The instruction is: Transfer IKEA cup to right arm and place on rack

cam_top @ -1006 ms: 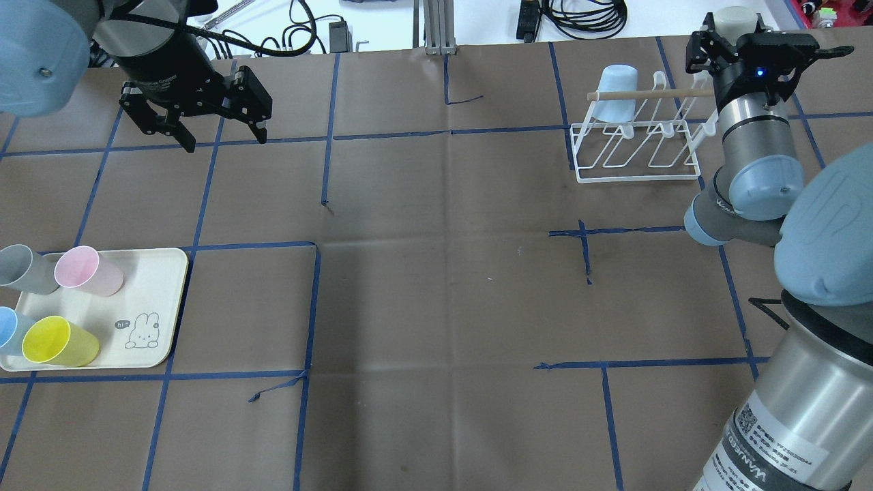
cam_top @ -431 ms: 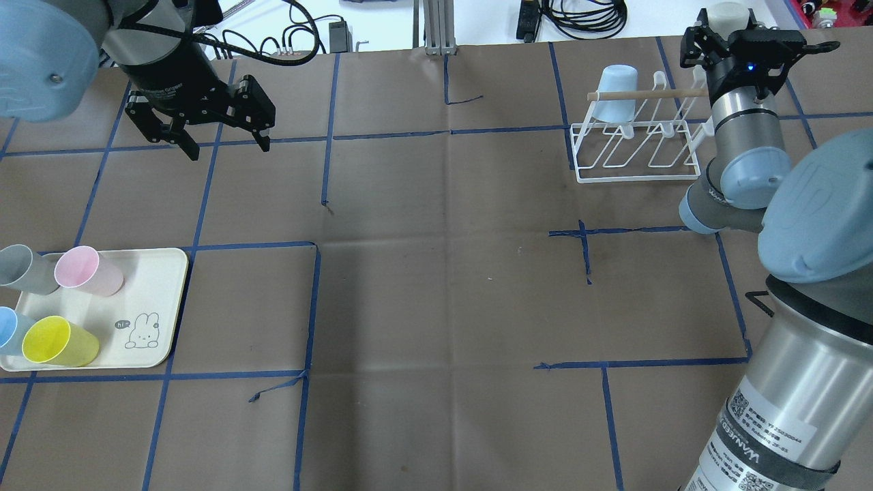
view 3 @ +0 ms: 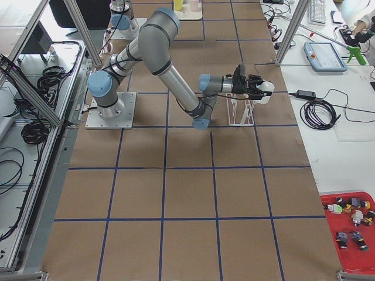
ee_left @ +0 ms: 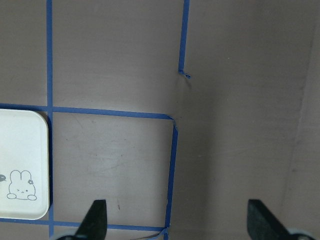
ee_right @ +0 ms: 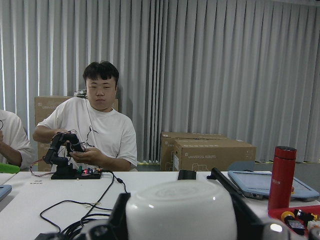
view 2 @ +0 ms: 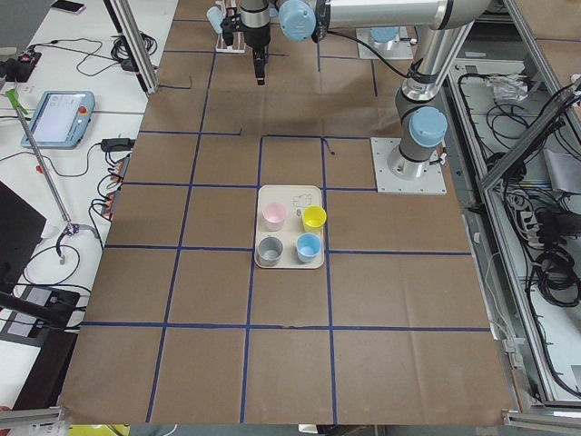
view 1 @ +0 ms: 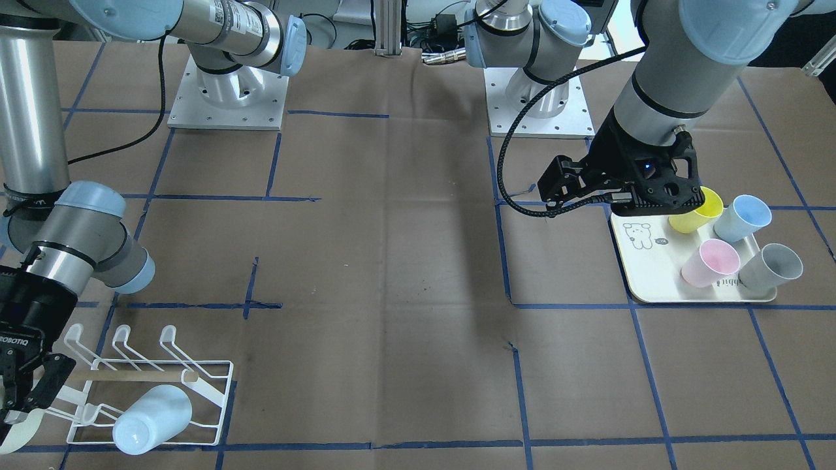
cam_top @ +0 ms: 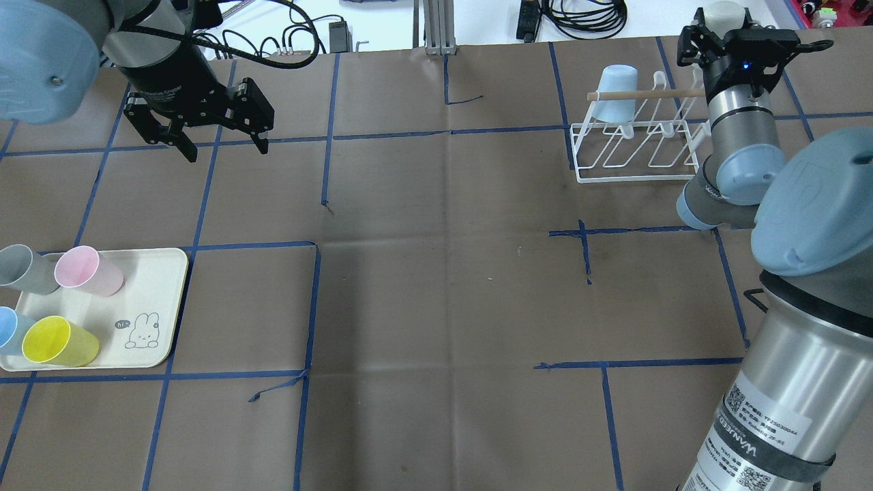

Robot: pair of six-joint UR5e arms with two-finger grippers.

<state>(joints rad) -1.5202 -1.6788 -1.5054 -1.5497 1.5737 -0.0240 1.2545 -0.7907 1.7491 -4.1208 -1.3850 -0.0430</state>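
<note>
My right gripper [cam_top: 724, 26] is shut on a white cup [cam_top: 721, 11], held sideways just past the far right end of the white wire rack [cam_top: 638, 146]. The cup fills the bottom of the right wrist view [ee_right: 180, 210] between the fingers. It also shows in the front view [view 1: 16, 436] beside the rack [view 1: 150, 365]. A light blue cup [cam_top: 617, 88] hangs upturned on a rack prong under the wooden dowel [cam_top: 644, 95]. My left gripper [cam_top: 225, 151] is open and empty above bare table, far from the rack; its fingertips [ee_left: 97, 217] show wide apart.
A cream tray [cam_top: 146, 341] with a rabbit drawing sits at the near left. It holds a pink cup [cam_top: 89, 271], a yellow cup [cam_top: 60, 341], a grey cup [cam_top: 24, 268] and a blue cup [cam_top: 8, 329]. Cables lie beyond the table's far edge. Operators sit across.
The right arm has carried the white cup a little farther away and leftward past the rack's end. The left gripper has shifted slightly nearer, still open.
</note>
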